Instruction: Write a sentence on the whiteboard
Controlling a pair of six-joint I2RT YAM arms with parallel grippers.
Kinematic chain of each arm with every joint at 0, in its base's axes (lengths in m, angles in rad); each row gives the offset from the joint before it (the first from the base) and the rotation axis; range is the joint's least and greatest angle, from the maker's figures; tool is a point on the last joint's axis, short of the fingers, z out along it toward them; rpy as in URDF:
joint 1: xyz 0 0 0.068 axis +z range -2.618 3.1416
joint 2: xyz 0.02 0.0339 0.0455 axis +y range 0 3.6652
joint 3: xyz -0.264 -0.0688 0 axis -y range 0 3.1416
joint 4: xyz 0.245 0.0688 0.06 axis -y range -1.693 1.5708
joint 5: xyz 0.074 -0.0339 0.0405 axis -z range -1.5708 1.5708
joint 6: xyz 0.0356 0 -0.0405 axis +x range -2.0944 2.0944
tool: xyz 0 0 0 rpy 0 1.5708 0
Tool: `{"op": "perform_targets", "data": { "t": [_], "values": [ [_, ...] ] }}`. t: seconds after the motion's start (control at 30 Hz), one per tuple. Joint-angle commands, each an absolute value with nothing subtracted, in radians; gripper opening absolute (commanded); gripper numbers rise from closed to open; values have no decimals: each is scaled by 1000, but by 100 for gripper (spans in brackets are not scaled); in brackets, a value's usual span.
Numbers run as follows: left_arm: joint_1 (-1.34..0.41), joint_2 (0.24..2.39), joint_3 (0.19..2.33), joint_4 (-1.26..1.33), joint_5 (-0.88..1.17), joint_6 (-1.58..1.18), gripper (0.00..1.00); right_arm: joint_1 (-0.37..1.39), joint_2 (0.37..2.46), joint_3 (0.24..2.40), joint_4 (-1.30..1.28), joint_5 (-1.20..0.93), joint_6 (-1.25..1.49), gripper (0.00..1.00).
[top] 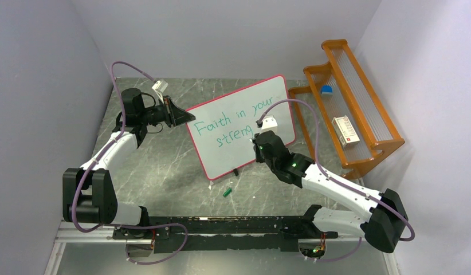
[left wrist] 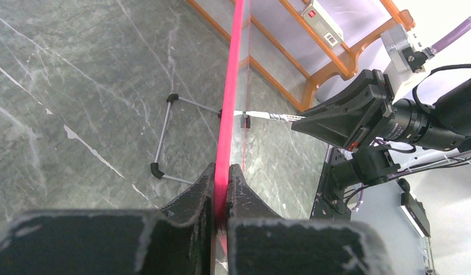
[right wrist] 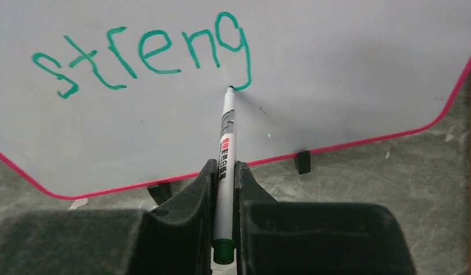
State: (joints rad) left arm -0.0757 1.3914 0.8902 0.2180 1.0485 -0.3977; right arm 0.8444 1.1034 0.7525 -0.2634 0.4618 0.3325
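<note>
Where the whiteboard point(top: 274, 103) is standing: upright on the grey table point(top: 159, 169), near an orange rack point(top: 365, 114).
Left gripper point(left wrist: 222, 172): is pinching the whiteboard's pink edge, jaws closed on it.
Right gripper point(right wrist: 223, 169): is clamping a marker point(right wrist: 227, 129), its tip touching the whiteboard.
Sentence point(top: 230, 120): is reading "Faith in your streng" in green.

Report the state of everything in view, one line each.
whiteboard: standing, one edge clamped.
sentence: unfinished, reads "Faith in your streng".
marker: uncapped, tip touching the whiteboard.
left gripper: shut on the whiteboard.
right gripper: shut on the marker.
green cap: lying on the table.
</note>
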Motion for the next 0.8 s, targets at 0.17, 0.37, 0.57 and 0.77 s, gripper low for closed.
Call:
{"op": "perform_targets", "data": {
  "t": [0.17, 0.37, 0.57, 0.77],
  "values": [
    [-95, 1431, 882, 114, 977, -315, 5, 838, 1036, 759, -190, 450, 314, 0],
    [-95, 1430, 882, 112, 977, -314, 5, 818, 1018, 753, -192, 511, 289, 0],
    [-95, 1428, 882, 113, 978, -315, 5, 780, 1016, 739, -156, 502, 276, 0],
    [-95, 1428, 882, 111, 977, -313, 5, 760, 1052, 755, -127, 464, 266, 0]
  ]
}}
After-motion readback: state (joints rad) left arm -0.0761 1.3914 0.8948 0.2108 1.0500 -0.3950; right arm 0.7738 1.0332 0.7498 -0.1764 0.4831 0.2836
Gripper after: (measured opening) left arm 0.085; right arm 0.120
